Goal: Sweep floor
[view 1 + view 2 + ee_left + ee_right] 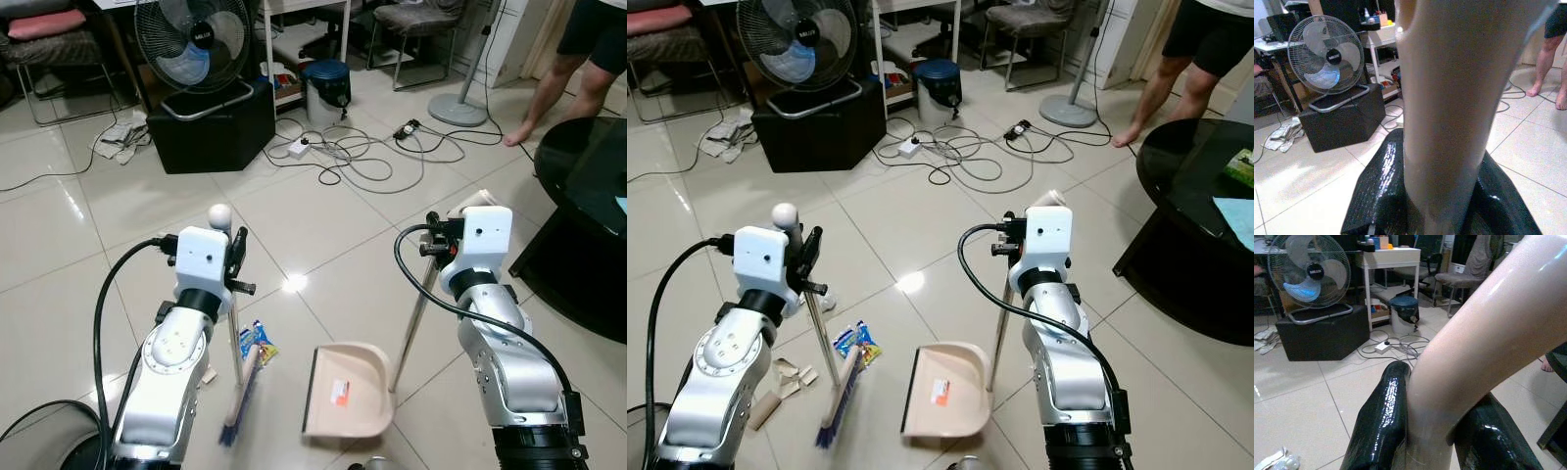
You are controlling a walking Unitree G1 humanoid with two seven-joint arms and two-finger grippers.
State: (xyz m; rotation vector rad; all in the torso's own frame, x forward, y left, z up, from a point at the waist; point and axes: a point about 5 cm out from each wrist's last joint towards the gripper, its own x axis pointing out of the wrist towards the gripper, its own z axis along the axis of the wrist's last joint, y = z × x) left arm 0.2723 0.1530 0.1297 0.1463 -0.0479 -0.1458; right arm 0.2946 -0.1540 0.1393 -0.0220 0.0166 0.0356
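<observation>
Standing near-upright, broom (235,362) bristles down beside dustpan (348,390).

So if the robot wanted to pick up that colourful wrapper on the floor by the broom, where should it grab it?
Probably from straight above, pinching the wrapper across its narrow middle. It lies flat on the tiles, so there is no edge to slide under. The broom bristles sit close on one side, so the side facing the dustpan looks freer. Both grippers are busy: the left gripper holds the broom, the right gripper the dustpan handle.

Lettering can be read on the badge at the hub of the far-left fan (192,41).
</observation>
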